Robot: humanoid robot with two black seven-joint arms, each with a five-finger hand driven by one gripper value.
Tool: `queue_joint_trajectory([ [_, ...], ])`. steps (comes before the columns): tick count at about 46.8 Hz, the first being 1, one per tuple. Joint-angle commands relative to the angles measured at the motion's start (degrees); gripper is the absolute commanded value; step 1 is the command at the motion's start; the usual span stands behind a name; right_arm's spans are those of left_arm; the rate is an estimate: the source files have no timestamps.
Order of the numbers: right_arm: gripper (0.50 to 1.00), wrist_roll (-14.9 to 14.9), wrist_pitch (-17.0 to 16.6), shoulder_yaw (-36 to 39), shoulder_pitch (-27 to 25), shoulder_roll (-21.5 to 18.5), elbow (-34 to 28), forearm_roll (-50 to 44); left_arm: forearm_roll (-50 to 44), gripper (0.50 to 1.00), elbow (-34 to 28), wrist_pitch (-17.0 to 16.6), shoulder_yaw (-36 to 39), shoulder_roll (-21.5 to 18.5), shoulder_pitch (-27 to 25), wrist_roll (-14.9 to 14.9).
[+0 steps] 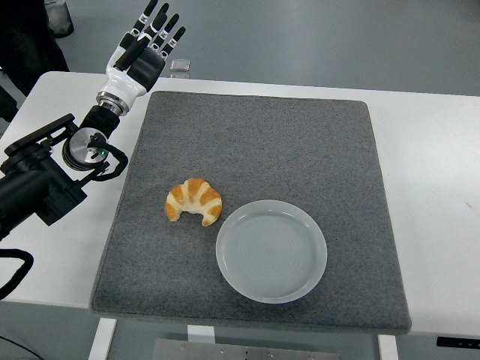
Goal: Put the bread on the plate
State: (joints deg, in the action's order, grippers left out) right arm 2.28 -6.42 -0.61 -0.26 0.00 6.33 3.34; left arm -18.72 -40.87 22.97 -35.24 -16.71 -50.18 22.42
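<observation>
- Head view: my left hand (148, 46), black fingers on a white palm shell, is raised over the far left corner of the white table (427, 150), beyond the far left corner of the mat. My fingers (160, 24) are spread and nearly straight, pointing away and up toward the far edge; they hold nothing.
- My black left arm (41, 176) comes in from the left edge and lies over the bare table strip beside the mat.
- The square dark grey felt-like mat (285, 142) covers most of the table's middle.
- The golden-brown, crescent-shaped croissant (194, 200) lies on the mat, left of centre and toward the near side, well apart from my hand. Its long axis runs roughly left to right, tilting slightly down to the right; the arched back faces the far edge and both tips point toward the near edge.
- The round, pale grey plate (271, 250) sits on the mat just right of the croissant, a little nearer to me. The croissant's right tip is close to the plate's rim; I cannot tell whether they touch.
</observation>
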Motion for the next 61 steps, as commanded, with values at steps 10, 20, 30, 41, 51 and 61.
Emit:
queue_joint_trajectory([
  [10, 0.954, 0.0, 0.0, 0.0, 0.0, 0.0, 0.0, 0.0, 5.01, 1.0, -0.7, 0.32, 0.17, -0.43, -0.09, 2.81],
  [20, 0.952, 0.0, -0.08, 0.0, 0.0, 0.0, 0.0, 0.0, 9.57, 1.0, -0.26, 0.14, 0.87, -2.88, -1.49, 2.63],
  [30, 0.952, 0.0, 0.0, 0.0, 0.0, 0.0, 0.0, 0.0, 31.61, 0.999, -3.5, -0.47, 1.05, -8.16, -3.69, 2.72],
  [41, 0.952, 0.0, 0.0, 0.0, 0.0, 0.0, 0.0, 0.0, 53.43, 1.0, -15.9, 0.32, 7.97, -17.3, -7.46, 2.28],
  [51, 0.952, 0.0, 0.0, 0.0, 0.0, 0.0, 0.0, 0.0, 56.61, 1.0, -21.09, 1.2, 26.7, -25.56, -19.59, 1.4],
  [61, 0.952, 0.0, 0.0, 0.0, 0.0, 0.0, 0.0, 0.0, 61.08, 0.996, -28.2, 5.15, 38.66, -30.57, -28.3, 1.4],
])
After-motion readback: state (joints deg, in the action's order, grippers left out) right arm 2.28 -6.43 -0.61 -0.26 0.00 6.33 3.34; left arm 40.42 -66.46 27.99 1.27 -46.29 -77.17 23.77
